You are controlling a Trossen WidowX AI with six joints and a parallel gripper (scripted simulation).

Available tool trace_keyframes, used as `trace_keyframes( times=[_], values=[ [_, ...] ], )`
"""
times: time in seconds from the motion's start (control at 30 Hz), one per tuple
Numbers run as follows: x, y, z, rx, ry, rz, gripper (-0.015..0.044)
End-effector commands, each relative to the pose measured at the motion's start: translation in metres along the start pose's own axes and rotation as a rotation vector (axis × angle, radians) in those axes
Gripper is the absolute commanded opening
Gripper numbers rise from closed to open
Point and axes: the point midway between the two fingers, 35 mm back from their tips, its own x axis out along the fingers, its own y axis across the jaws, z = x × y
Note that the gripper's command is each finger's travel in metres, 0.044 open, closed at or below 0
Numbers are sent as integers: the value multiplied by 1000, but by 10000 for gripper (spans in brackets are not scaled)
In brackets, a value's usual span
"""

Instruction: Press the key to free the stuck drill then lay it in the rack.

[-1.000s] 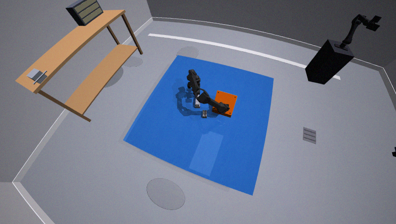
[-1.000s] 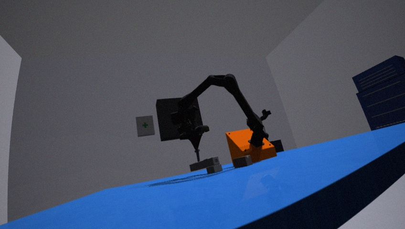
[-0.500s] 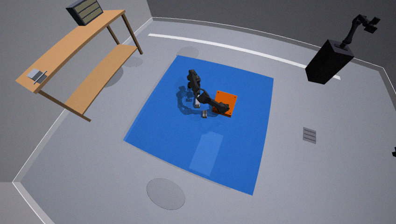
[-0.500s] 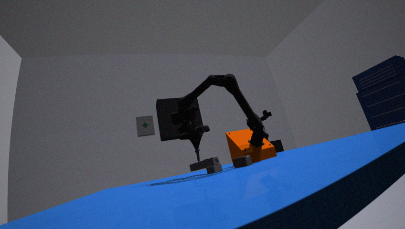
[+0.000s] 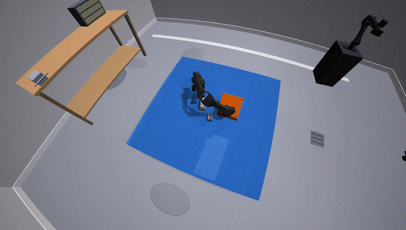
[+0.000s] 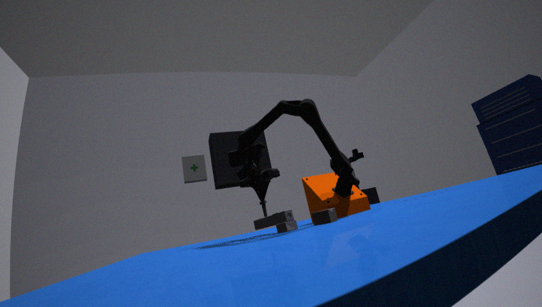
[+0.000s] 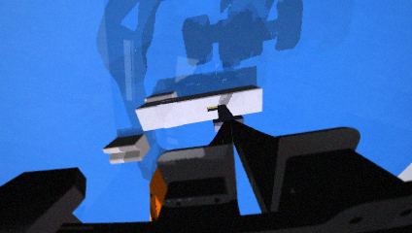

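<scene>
Bar, long, grey, rectangular [image 5: 202, 107] [image 6: 270, 220] [image 7: 180, 115]: one, lying on the blue mat [image 5: 244, 148] [image 6: 190, 274] [image 7: 340, 73], seen from the top view beside the orange box [image 5: 237, 103] [image 6: 317, 182] [image 7: 156, 194] on which the black jointed arm [image 5: 210, 100] [image 6: 319, 121] is mounted; the claw tips are hidden from above. Block, short, grey, grooved [image 5: 209, 117] [image 6: 324, 217] [image 7: 127, 148]: one, set near the bar, apart from it, and taken to be the rack. In the exterior view, key, slim, grey, capped with a flat head [image 6: 264, 209] [image 7: 237, 120]: one, standing nearly upright on the bar, directly beneath the black claw [image 6: 263, 198] [image 7: 231, 127]. Its long axis is carried on downward from the fingers, and its head appears to be met by their tips, though actual contact cannot be told. Claw: one, fingers pressed together, nothing pinched. Block, small, plain, grey [image 6: 286, 227] [image 7: 167, 94]: one, close by the holed end of the bar. Drill: none identified with certainty; it is presumed to be lodged in that end. In the wrist view, the bar is shown running crosswise beyond the fingertips, with the key's head at the tips and the grooved block off to the picture's left. A straight downward push is judged to be called for; with a narrow head under narrow tips, a sideways slip could be risked. Extraction and racking are judged to be outstanding.
</scene>
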Motion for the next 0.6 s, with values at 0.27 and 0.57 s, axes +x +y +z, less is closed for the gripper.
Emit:
trace_keyframes(
  times=[0.27,0.57],
  values=[
    [12,1,-2,0,14,11,0],
    [14,1,-5,0,14,11,0]
  ],
)
